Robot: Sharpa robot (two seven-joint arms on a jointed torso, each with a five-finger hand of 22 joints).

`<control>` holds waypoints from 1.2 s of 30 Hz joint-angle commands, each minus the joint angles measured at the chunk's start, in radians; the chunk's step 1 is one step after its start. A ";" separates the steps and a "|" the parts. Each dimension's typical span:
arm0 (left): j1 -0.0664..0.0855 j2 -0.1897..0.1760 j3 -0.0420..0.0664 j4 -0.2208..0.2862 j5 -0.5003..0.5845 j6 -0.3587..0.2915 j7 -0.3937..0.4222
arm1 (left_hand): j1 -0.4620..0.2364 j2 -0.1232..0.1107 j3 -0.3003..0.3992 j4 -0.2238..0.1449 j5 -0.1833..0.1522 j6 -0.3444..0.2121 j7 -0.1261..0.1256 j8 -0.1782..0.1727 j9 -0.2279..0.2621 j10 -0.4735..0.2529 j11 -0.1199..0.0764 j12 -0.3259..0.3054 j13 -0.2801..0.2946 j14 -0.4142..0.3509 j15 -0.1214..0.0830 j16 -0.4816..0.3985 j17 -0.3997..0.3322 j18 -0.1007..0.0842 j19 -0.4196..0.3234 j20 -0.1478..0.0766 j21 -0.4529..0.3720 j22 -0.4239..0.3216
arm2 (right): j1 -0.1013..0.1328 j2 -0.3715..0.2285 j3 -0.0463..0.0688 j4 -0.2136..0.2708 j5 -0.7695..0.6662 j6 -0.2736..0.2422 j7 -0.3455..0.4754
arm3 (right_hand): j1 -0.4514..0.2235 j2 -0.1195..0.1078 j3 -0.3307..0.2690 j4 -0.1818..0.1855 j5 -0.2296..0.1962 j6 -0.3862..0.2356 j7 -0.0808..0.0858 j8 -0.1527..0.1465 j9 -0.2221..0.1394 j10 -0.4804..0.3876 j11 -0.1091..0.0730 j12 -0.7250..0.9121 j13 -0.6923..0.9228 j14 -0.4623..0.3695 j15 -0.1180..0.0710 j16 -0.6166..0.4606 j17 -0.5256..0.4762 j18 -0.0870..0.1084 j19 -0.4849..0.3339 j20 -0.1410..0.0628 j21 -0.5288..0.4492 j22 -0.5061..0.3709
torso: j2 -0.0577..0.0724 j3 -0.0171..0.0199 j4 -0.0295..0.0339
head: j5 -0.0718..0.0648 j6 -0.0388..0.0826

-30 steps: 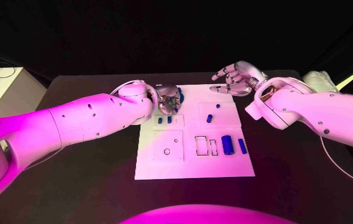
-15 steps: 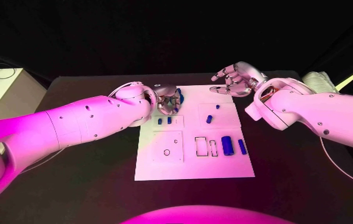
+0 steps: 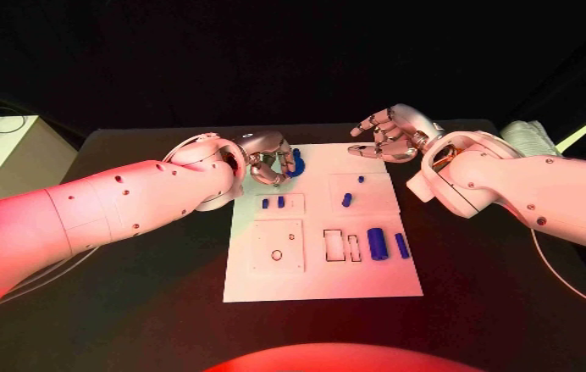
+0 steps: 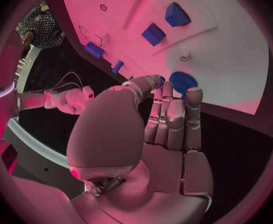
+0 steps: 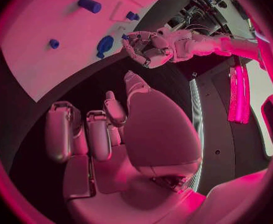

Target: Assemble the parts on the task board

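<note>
Left robot hand beside curved blue part

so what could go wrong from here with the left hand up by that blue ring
The left hand works at the blue ring near the task board far edge; a slip could push the ring off onto the table. Its fingers hide a little of the ring's edge, so contact is hard to judge.
</note>
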 commanded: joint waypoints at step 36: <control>-0.002 -0.029 -0.020 -0.018 -0.030 0.078 -0.005 | -0.022 -0.005 -0.008 -0.004 -0.004 0.014 -0.004 -0.014 -0.001 0.021 -0.002 -0.030 -0.005 0.001 0.002 0.000 -0.017 -0.008 -0.002 0.001 -0.003 -0.004 | -0.001 0.004 0.000 0.000 -0.014 0.004 0.010 | -0.006 0.001 0.007 0.000 0.006 -0.003 -0.004 0.006 -0.001 0.002 0.001 0.000 -0.002 0.065 -0.008 -0.005 0.132 0.020 0.001 -0.003 -0.004 0.100 | 0.000 0.0004 0.0010 | 0.006 -0.009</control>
